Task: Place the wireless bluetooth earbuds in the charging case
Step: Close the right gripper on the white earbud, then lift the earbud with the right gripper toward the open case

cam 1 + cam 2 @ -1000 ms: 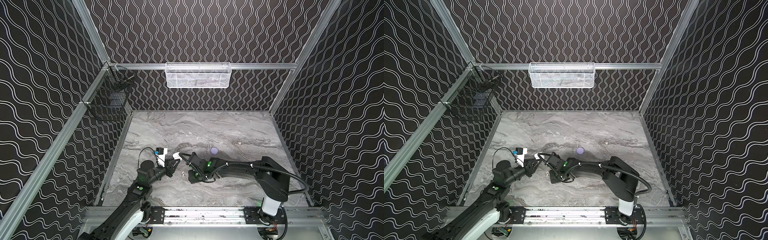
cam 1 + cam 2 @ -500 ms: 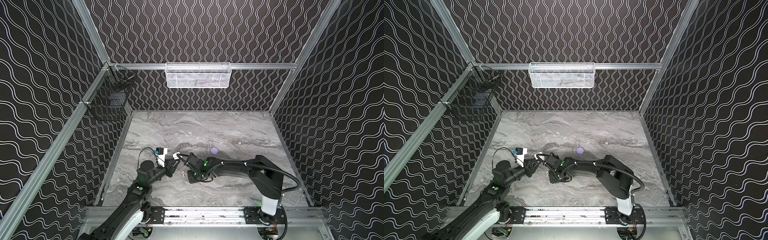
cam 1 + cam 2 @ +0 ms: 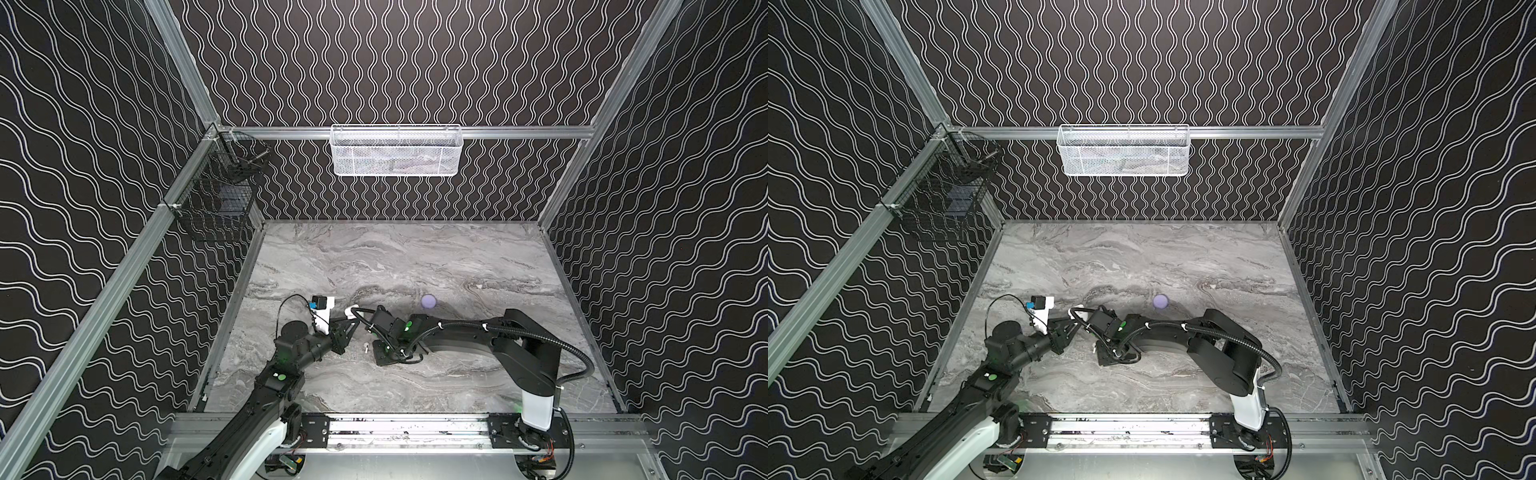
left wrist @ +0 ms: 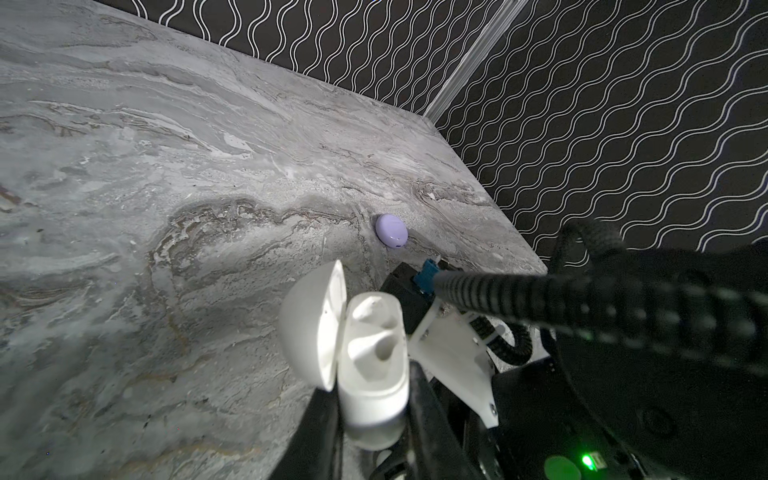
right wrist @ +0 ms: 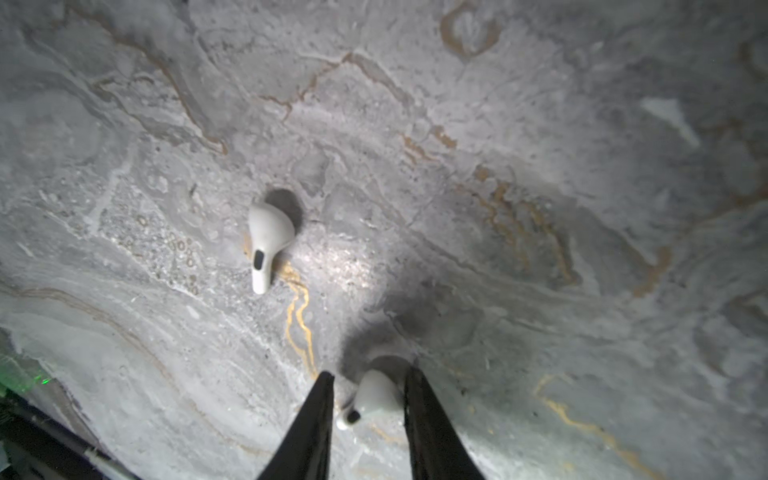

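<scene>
White charging case [image 4: 374, 374], lid flipped back, is clamped in the left fingers [image 4: 316, 436], its empty sockets exposed, likely to receive. The right fingers [image 5: 316, 428] stand slightly apart astride one white earbud [image 5: 376, 395] on the desk [image 5: 540, 124]. A second white earbud [image 5: 268, 237] lies nearby, and the closed lilac case [image 4: 391, 230] waits well apart.

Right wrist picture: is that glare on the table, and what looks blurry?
In the right wrist view, a glare patch brightens the marble table; the free white earbud is fairly sharp and casts a dark shadow; the earbud between the jaws is blurred. In the left wrist view, the white charging case looks slightly soft.
</scene>
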Controlling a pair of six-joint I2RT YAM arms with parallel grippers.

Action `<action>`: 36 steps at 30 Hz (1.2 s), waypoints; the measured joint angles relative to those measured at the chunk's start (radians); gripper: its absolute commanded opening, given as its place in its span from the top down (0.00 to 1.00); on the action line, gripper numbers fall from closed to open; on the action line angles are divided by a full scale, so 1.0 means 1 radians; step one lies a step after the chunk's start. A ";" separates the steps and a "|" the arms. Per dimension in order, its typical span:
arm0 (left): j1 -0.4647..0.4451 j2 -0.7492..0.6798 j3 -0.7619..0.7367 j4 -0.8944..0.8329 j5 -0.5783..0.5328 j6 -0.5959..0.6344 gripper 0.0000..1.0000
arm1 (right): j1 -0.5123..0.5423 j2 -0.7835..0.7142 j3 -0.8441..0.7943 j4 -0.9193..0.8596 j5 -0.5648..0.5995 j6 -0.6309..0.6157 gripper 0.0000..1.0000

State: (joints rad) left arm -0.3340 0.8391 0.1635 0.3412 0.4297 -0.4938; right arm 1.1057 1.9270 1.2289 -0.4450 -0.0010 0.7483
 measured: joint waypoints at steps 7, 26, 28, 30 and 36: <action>0.000 0.000 0.001 -0.003 -0.003 0.000 0.93 | 0.000 0.002 0.000 0.000 0.004 0.000 0.72; 0.000 0.013 0.001 -0.005 -0.003 0.000 0.92 | 0.000 -0.018 -0.031 0.019 0.016 0.000 0.80; 0.000 0.017 0.001 -0.002 -0.002 0.000 0.92 | 0.000 -0.024 -0.035 0.023 0.019 0.000 0.80; 0.000 0.024 0.001 0.003 0.002 0.000 0.92 | -0.001 -0.042 -0.043 0.013 0.023 0.000 0.80; 0.000 0.041 0.001 0.016 0.019 0.000 0.92 | -0.016 -0.075 -0.066 0.019 0.039 0.000 0.81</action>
State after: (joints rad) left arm -0.3340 0.8803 0.1642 0.3576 0.4492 -0.4934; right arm 1.0897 1.8519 1.1625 -0.4259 0.0376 0.7486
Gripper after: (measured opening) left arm 0.230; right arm 0.198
